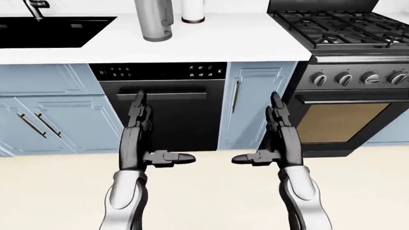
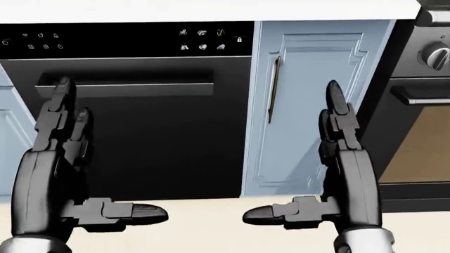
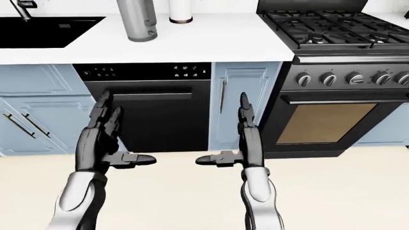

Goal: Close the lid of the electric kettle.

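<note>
kettle [image 1: 155, 20] near counter edge [image 1: 153, 57], left hand [image 1: 142, 139], right hand [image 1: 276, 139] spread wide, holding nothing

1. The tall brushed-steel electric kettle [image 1: 155, 20] stands on the white stone countertop [image 1: 224, 40] at top centre of the left-eye view, with a white cylinder with a dark base [image 1: 192, 11] just right of it.
2. The black inset sink [image 1: 54, 31] lies upper left; the black gas stove [image 1: 342, 26] lies upper right.
3. The black dishwasher [image 1: 163, 105] sits under the countertop, centre.

A home kitchen: a white counter [image 1: 211, 40] runs over pale blue cabinets [image 1: 255, 103], with a black sink [image 1: 51, 31], a built-in dishwasher [image 1: 169, 103], and a gas stove [image 1: 339, 26] above its oven [image 1: 342, 120].
</note>
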Motion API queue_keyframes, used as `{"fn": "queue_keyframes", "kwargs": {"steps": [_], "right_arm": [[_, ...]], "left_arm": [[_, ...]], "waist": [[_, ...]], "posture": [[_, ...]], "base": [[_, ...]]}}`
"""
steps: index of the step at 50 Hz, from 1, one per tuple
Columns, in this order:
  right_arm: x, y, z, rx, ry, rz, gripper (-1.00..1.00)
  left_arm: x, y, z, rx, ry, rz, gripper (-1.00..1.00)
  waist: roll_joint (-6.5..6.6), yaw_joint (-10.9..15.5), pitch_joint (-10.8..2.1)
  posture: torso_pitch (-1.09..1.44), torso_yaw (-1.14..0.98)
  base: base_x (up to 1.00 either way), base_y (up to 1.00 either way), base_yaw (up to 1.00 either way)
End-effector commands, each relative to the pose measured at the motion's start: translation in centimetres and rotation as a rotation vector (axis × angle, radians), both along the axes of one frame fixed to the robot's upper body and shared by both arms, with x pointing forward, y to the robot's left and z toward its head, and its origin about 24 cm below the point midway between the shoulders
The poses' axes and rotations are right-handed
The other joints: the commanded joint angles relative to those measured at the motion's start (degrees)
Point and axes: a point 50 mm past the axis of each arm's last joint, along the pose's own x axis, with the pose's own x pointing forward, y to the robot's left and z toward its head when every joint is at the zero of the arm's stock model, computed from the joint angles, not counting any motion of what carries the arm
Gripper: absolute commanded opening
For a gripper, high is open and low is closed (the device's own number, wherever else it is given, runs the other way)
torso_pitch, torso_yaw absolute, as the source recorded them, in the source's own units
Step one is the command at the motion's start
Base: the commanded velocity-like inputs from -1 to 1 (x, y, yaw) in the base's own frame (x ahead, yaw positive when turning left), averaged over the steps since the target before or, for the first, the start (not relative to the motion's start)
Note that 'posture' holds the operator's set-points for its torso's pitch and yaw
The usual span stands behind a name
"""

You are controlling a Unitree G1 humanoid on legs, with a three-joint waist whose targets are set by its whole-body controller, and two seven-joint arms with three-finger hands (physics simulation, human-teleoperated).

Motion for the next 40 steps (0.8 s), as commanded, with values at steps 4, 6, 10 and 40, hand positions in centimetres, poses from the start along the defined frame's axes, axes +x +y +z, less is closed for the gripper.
{"fn": "queue_keyframes", "kwargs": {"steps": [4,6,10,40], "right_arm": [[0.6,0.1,5.3,0.03,-0.085,0.048,1.0],[1.5,0.3,8.9,0.064,-0.138,0.066,1.0],[3.2,-0.2,13.5,0.064,-0.198,0.052,1.0],[2.2,-3.5,24.5,-0.02,-0.316,-0.064,1.0]], "left_arm": [[1.2,-0.5,6.2,-0.006,-0.101,0.006,1.0],[1.9,-0.6,9.2,0.018,-0.149,0.012,1.0],[2.6,-0.8,12.3,0.057,-0.187,0.007,1.0],[-0.1,-0.6,22.6,0.062,-0.366,0.036,1.0]], "waist": [[0.14,-0.2,-1.07],[0.22,-0.2,-1.33],[0.38,-0.4,-0.55],[-0.3,-0.1,2.5]], "posture": [[0.0,0.0],[0.0,0.0],[0.0,0.0],[0.0,0.0]], "base": [[0.0,0.0,0.0],[0.0,0.0,0.0],[0.0,0.0,0.0],[0.0,0.0,0.0]]}}
